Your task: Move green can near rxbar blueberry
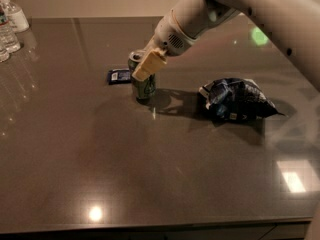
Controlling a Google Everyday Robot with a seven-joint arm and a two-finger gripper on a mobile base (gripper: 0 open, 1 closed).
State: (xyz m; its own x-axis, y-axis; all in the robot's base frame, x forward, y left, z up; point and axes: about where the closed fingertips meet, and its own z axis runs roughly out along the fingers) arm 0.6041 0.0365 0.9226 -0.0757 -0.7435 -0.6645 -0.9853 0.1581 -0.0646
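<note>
The green can [143, 86] stands upright on the dark table [150, 174], just right of the rxbar blueberry [119, 76], a flat dark blue bar lying close beside it. My gripper [148, 64] reaches down from the upper right and sits around the can's upper part. One tan finger [149, 65] lies across the can's front near its silver top. The other finger is hidden behind the can. The gripper looks shut on the can.
A puffy blue-and-white chip bag [237, 101] lies to the right of the can. Clear plastic bottles [10, 24] stand at the table's far left corner. The table's front edge runs along the bottom.
</note>
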